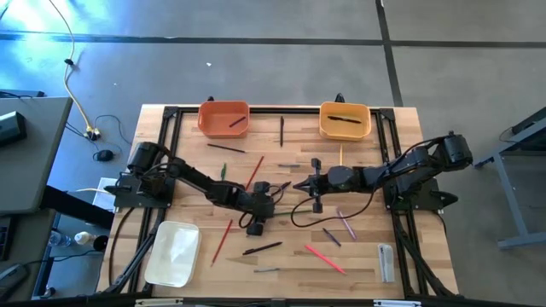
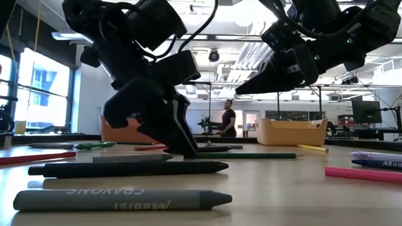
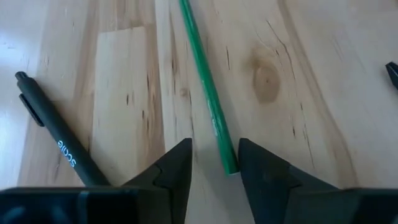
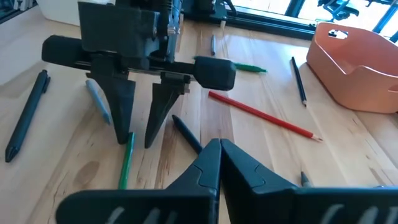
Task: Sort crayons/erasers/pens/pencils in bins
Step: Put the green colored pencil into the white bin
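Bright, even daylight; window glare whitens the low view, whose foreground crayon (image 2: 122, 200) is slightly soft.

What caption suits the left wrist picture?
Left gripper, fingers open, straddling the end of a green pencil on the wooden table.

Table centre crowded: left gripper (image 1: 271, 198) down at board, fingers parted astride green pencil (image 3: 208, 93); right gripper (image 1: 300, 184) just beside it, fingers together. Black pen (image 3: 56, 134) lies close beside left gripper. Red pencil (image 4: 261, 116) nearby. Dark pencil near orange bin (image 1: 223, 118), far left.
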